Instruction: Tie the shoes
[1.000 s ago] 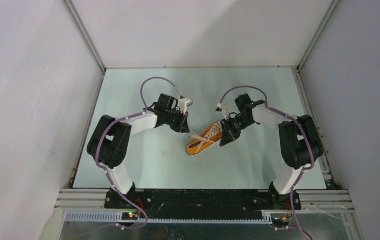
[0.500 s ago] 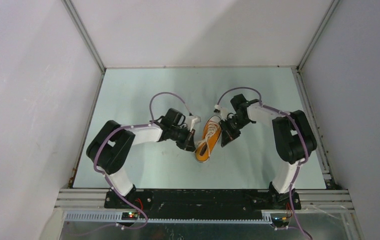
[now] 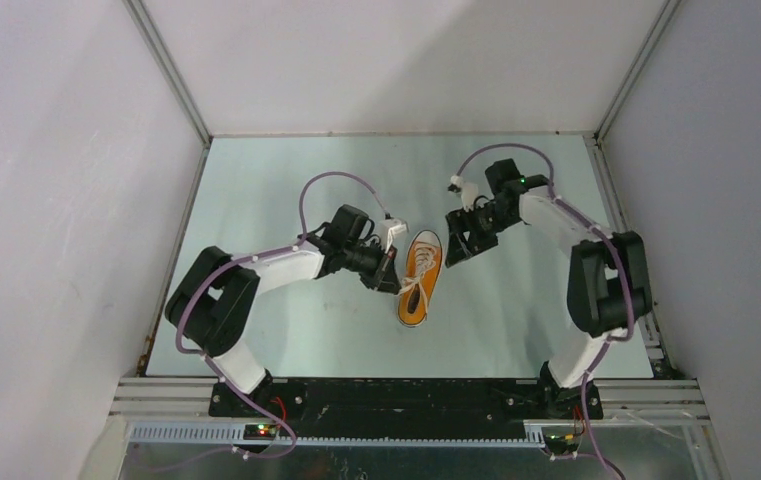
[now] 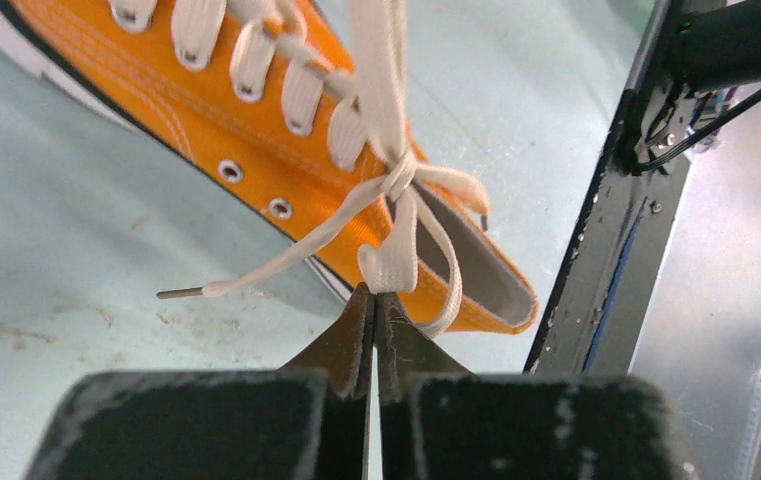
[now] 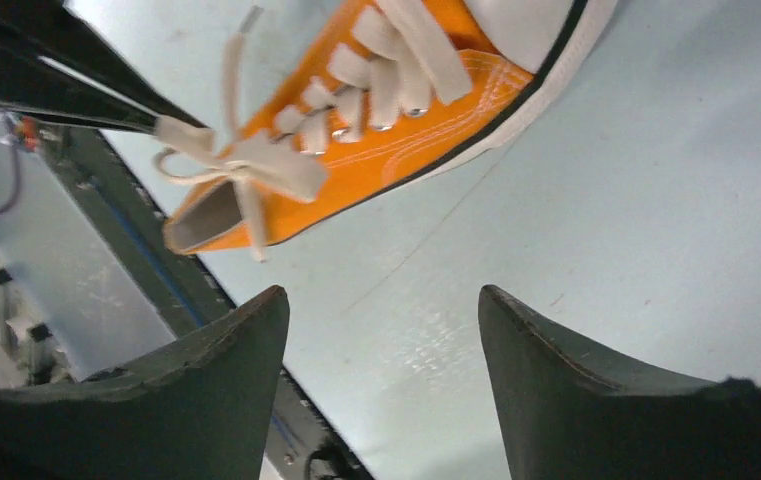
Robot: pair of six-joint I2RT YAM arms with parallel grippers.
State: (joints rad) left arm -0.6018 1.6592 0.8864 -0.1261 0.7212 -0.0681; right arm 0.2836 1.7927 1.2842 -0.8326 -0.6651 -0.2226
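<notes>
The orange shoe (image 3: pixel 419 279) lies on the table, its white toe pointing away from the arms. Its white laces (image 4: pixel 384 120) meet in a knot (image 4: pixel 402 180) near the ankle opening. My left gripper (image 3: pixel 393 281) is at the shoe's left side, shut on a lace loop (image 4: pixel 388 268) at the very fingertips (image 4: pixel 363 310). One loose lace end (image 4: pixel 188 292) trails onto the table. My right gripper (image 3: pixel 454 254) is off the shoe's right side, apart from it. In the right wrist view it (image 5: pixel 381 312) stands open over bare table, and the shoe (image 5: pixel 396 130) lies beyond it.
The pale green table (image 3: pixel 286 330) is walled on three sides by white panels. A black mounting rail (image 3: pixel 406 395) runs along the near edge, close behind the shoe's heel in the left wrist view (image 4: pixel 606 230).
My right gripper has opened, let go of the lace and pulled back to the upper right. The shoe has swung from a diagonal to nearly straight. My left gripper moved right, still holding its loop.
</notes>
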